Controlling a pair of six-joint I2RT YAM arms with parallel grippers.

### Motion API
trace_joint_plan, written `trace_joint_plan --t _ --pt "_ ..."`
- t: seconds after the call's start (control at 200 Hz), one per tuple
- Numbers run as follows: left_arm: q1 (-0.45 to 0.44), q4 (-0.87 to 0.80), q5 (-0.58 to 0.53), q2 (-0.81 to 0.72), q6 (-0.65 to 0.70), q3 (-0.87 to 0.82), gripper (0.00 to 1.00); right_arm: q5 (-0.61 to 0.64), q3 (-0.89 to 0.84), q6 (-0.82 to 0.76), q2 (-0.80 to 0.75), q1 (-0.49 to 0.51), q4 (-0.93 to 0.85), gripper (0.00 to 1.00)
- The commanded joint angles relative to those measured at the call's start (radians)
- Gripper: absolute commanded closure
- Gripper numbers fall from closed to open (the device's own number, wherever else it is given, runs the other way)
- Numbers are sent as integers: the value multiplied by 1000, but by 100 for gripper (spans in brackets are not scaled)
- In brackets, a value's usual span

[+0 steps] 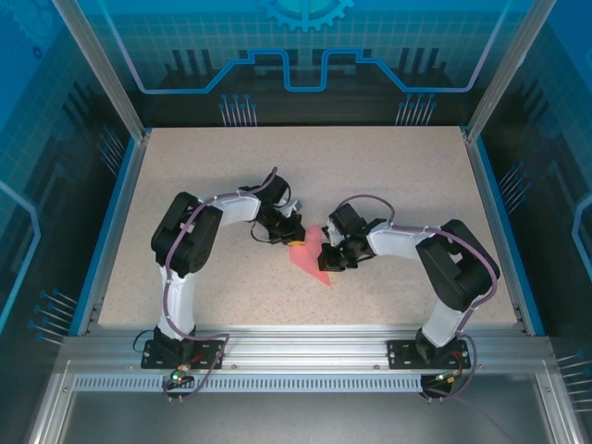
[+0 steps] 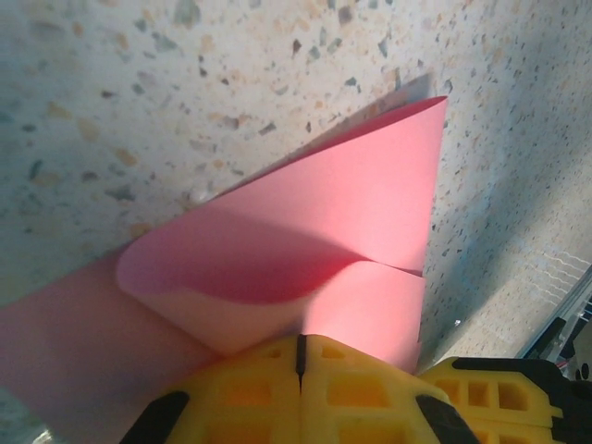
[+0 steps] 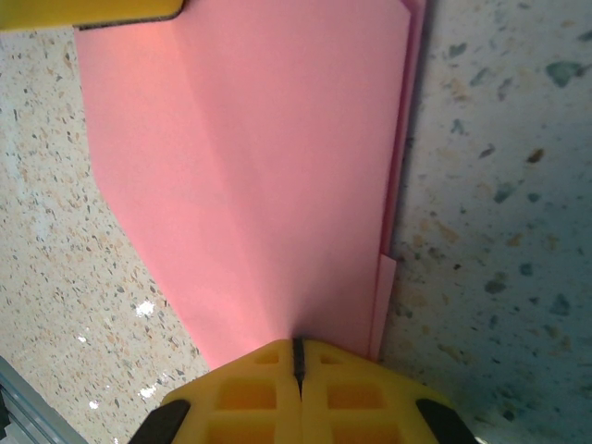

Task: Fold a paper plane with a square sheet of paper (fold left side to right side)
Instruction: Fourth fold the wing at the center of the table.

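I am resting my left gripper (image 2: 301, 363) and right gripper (image 3: 298, 361), both closed empty, on the paper (image 1: 311, 256) at mid-tabletop (image 1: 388, 176). Its flap (image 2: 277, 268) is bulging uncreased; a sliding tip could be skewing the fold.

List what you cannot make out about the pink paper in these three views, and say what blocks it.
Top view: the creases of the paper are too small; the left fingers and right fingers cover parts of its left and right edges.
Left wrist view: the left fingers hide the paper's near edge; the frame cuts off its left part.
Right wrist view: the right fingers hide the near tip; the top edge crops the rest.
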Motion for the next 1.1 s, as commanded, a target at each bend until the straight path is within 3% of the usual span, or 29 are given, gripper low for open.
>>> trace_joint_plan --t 0.0,0.68,1.095 --pt "73 6 -150 58 42 49 99 73 -64 -14 41 18 -167 100" --pt "163 -54 -178 120 76 175 96 36 -82 22 33 24 -131 100" --pt "215 -108 -154 -91 52 167 68 -35 -91 161 11 62 68 100"
